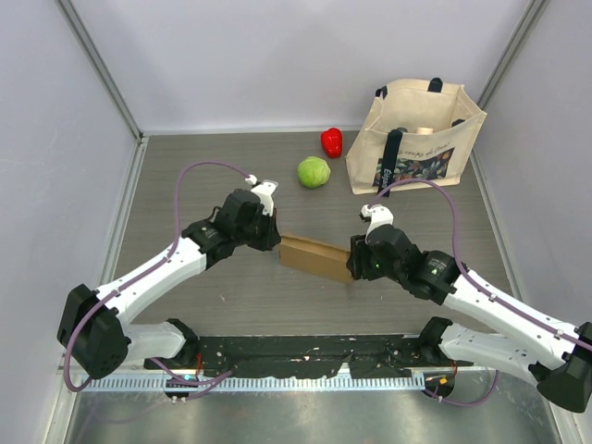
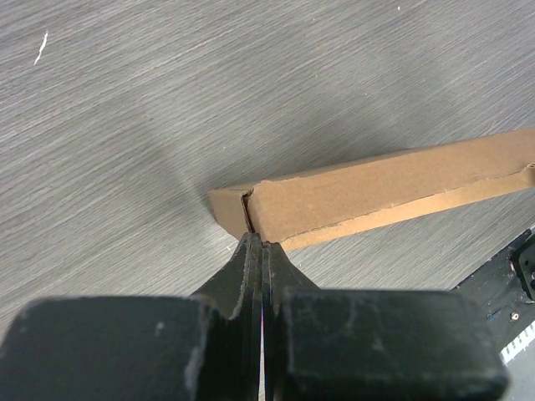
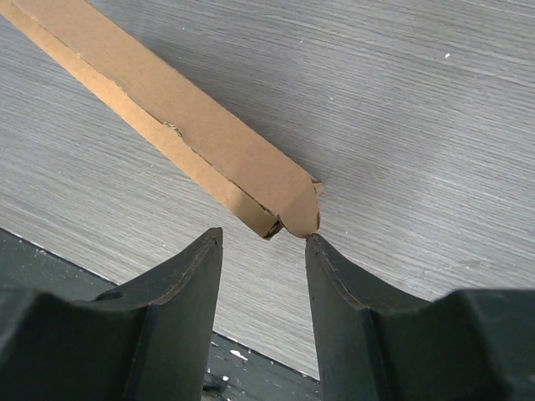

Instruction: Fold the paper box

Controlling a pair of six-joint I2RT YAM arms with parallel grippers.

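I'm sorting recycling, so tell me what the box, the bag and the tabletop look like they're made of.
Box: brown cardboard, matte, seemingly corrugated; the wrist views show rough, layered cut edges.
Bag: beige woven cloth, likely canvas; soft sagging sides, dark handles.
Table: grey with a fine brushed grain, perhaps laminate or metal; the look leaves it open.

The paper box (image 1: 314, 256) is held up above the table (image 1: 231, 305) between the two pincers, with the left gripper (image 1: 277, 240) at its left end and the right gripper (image 1: 353, 264) at its right end. Beyond both sits a cabbage (image 1: 314, 172), with a bell pepper (image 1: 332, 141) behind it. The tote bag (image 1: 416, 139) stands beyond the right gripper.
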